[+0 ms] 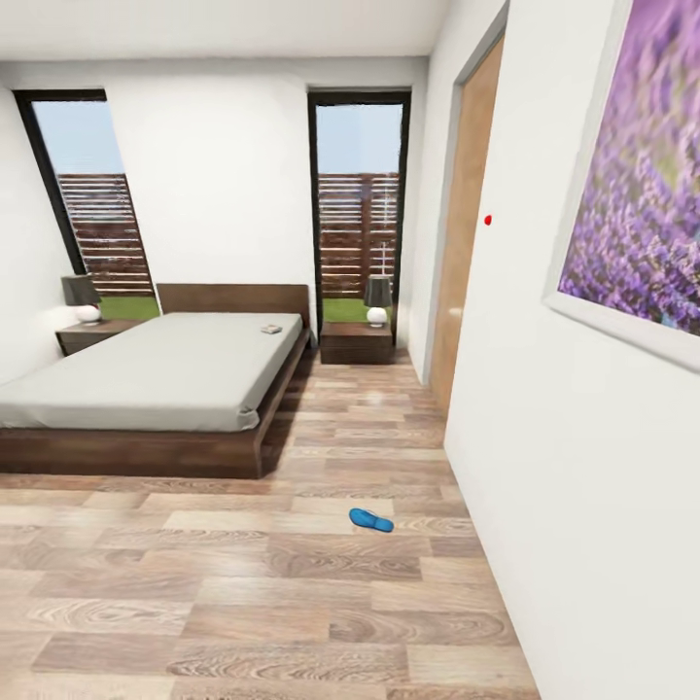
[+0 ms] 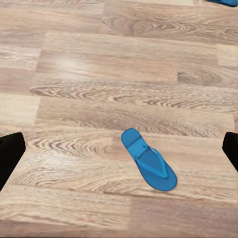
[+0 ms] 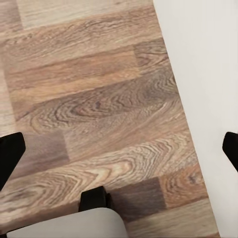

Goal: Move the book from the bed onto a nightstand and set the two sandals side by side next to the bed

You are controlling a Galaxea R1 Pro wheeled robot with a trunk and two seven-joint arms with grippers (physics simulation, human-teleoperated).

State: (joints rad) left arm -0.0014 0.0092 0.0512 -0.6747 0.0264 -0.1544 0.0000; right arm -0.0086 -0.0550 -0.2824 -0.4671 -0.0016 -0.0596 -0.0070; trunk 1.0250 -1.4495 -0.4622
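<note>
- So the robot is standing in a white-walled bedroom with a brown wood-plank floor (image 1: 243, 583) — nothing has been tidied yet, by the look of it.
- The large low platform bed with dark brown frame and off-white mattress (image 1: 146, 374) sits well ahead on the left. A small thin book (image 1: 271, 330) lies on the mattress near the headboard, too small to read its cover.
- A dark reddish-brown nightstand (image 1: 357, 342) stands just beside the bed on the window side, with a lamp on it; a second nightstand (image 1: 89, 335) is at the far side.
- One bright blue flat sandal (image 1: 371, 520) lies on the floor between the robot and the bed's foot, near the white wall on the right, well apart from the bed.
- The left wrist view has a blue sandal (image 2: 148, 159) right under the left gripper (image 2: 119, 153) — long axis diagonal across the gap between the fingers, so my guess is the wrist needs a turn before grabbing. A sliver of a second blue sandal (image 2: 223, 2) peeks in at that picture's edge.
- Left gripper's fingers are spread wide, holding nothing.
- The right gripper (image 3: 119, 151) is spread wide too, over bare planks next to the wall — so the left arm looks better placed for a sandal.
</note>
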